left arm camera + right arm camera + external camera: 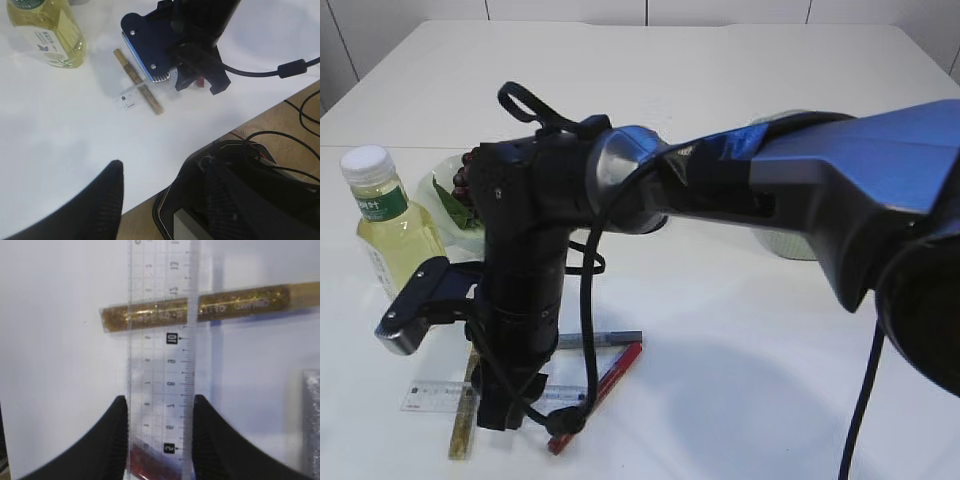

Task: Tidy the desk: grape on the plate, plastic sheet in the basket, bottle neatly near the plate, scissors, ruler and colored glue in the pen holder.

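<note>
Risk: the ruler is held just above the table and thin, so the right gripper may be skidding off its edges or dragging it; the gold glue is crossing it and the red glue is lying under its near end, so lifting could be scattering both. Right fingers are standing part-closed against both long edges of the ruler, pinching it; left gripper is hanging apart, holding nothing.

Robot lab, bare white table, loose cables, white panelled wall
</note>
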